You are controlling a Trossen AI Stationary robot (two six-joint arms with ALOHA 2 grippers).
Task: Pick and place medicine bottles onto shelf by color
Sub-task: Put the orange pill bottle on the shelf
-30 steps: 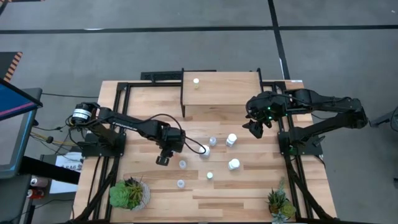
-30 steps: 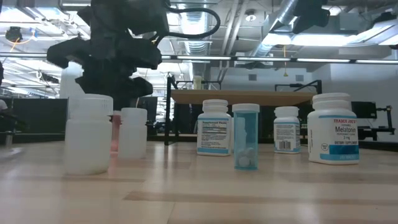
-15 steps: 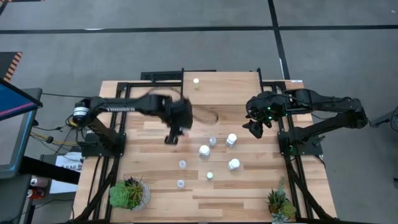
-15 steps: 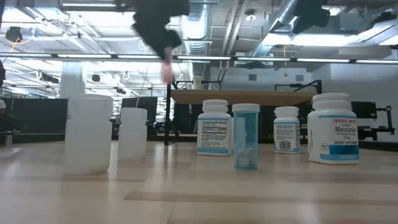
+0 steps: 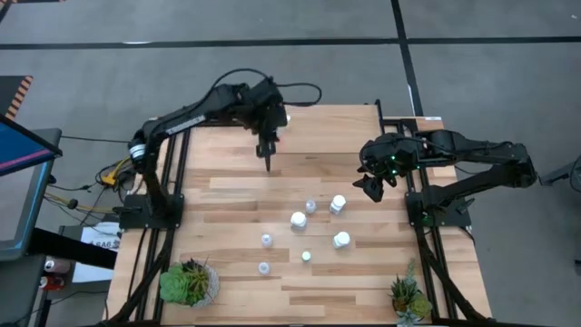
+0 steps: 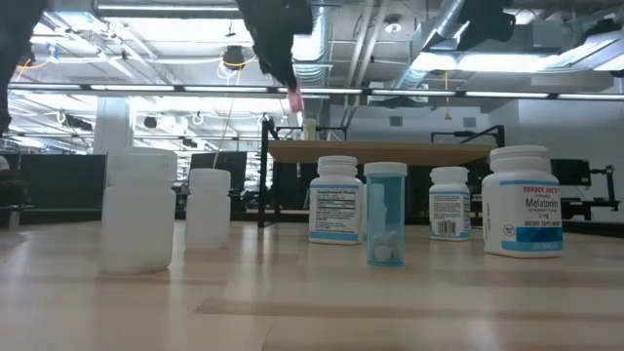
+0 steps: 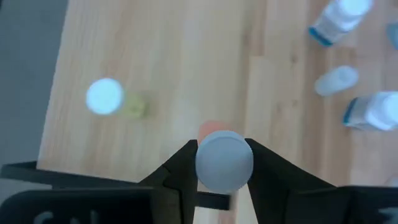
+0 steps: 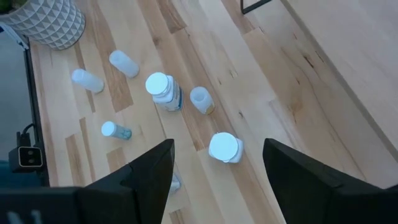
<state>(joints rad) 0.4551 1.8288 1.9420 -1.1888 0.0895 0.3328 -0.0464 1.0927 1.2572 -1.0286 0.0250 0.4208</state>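
My left gripper (image 5: 269, 153) hangs above the left part of the light-wood shelf (image 5: 329, 138) and is shut on the orange-bodied bottle (image 7: 224, 163); the bottle also shows in the low view (image 6: 293, 98). A small white-capped bottle (image 7: 104, 96) stands on the shelf at its far left. Several white and pale blue bottles (image 5: 338, 204) stand on the table nearer the front. My right gripper (image 5: 373, 186) is open and empty above the table, right of the shelf. My left gripper pinches the orange bottle between its two fingers at the white cap (image 7: 203, 164), one finger on each side. The fingers point down from above. The bottle hangs clear above the shelf, its orange body (image 7: 210, 130) below the cap.
Two potted plants stand at the near edge, one left (image 5: 189, 282) and one right (image 5: 408, 300). Black frame posts (image 5: 267, 136) stand at the shelf's ends. Bare shelf board (image 7: 161, 81) lies beside the small bottle.
My left gripper has risen from the table's middle with the orange bottle and swung toward the far edge, ending above the shelf's left part. The bottle is lifted clear. My right arm has kept still.
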